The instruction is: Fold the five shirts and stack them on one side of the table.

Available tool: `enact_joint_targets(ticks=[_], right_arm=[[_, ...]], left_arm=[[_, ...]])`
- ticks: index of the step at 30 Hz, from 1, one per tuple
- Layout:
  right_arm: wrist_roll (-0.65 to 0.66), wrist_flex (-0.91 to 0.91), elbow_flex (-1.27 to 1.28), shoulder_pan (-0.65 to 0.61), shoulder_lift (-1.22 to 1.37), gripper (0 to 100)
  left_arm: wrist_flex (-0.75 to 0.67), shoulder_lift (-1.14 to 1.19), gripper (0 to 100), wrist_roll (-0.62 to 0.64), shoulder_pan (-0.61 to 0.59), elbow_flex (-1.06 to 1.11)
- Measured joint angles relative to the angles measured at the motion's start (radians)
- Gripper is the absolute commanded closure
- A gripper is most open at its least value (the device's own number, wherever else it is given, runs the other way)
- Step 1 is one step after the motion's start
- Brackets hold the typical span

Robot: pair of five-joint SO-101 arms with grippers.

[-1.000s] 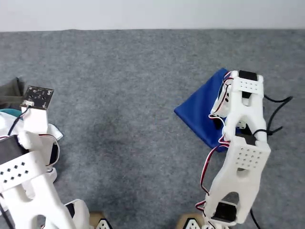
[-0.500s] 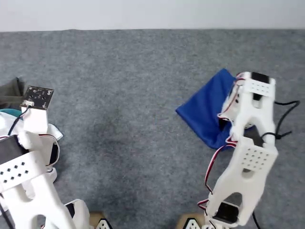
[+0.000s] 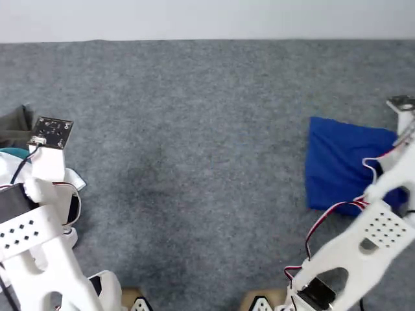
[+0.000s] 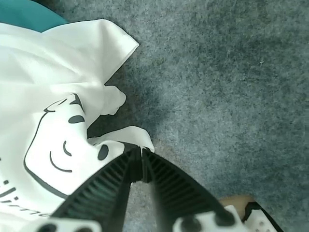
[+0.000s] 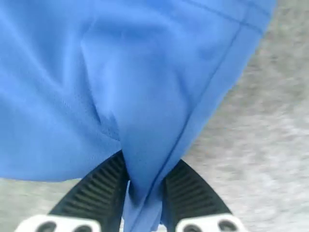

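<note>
At the right side of the tabletop (image 3: 194, 116), the blue shirt (image 3: 340, 170) lies folded. The right gripper (image 5: 144, 193) has its jaws clamped on a pinch of the cloth, and its arm is stretched across the shirt's right edge. Left gripper (image 4: 141, 157): jaws closed, tips at the hem of the white shirt (image 4: 43, 96) — face graphic, lettering cut off and unreadable. A teal shirt (image 4: 26, 12) adjoins the white one.

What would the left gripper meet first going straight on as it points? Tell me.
Probably the crumpled white shirt with a black face print: its edge lies just ahead of the left gripper's shut tips.
</note>
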Motion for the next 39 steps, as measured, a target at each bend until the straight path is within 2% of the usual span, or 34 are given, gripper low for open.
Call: enact_joint_targets(ticks=[5, 10, 13, 15, 18, 24, 28, 33, 39], right_arm=[[0.106, 0.003, -0.187, 0.057, 0.133, 97.0], [0.101, 0.005, -0.377, 0.089, 0.255, 73.1], [-0.005, 0.034, -0.505, 0.109, 0.265, 67.3], [-0.078, 0.049, -0.591, 0.118, 0.264, 69.6], [-0.109, 0.051, -0.666, 0.121, 0.262, 74.9], [-0.118, 0.052, -0.675, 0.141, 0.245, 98.4], [-0.118, 0.052, -0.582, 0.146, 0.196, 98.9], [-0.169, 0.052, -0.339, 0.137, 0.074, 98.8], [-0.249, 0.052, -0.069, 0.009, -0.097, 98.8]], left_arm=[[0.000, 0.000, 99, -0.005, 0.000, 0.000], [0.000, 0.000, 99, -0.005, 0.000, 0.000], [0.000, 0.000, 99, -0.005, 0.000, 0.000], [0.000, 0.000, 99, -0.005, 0.000, 0.000], [0.000, 0.000, 99, -0.005, 0.000, 0.000], [0.000, 0.000, 99, -0.005, 0.000, 0.000], [0.000, 0.000, 99, -0.005, 0.000, 0.000], [0.000, 0.000, 99, -0.005, 0.000, 0.000], [0.000, 0.000, 99, -0.005, 0.000, 0.000]])
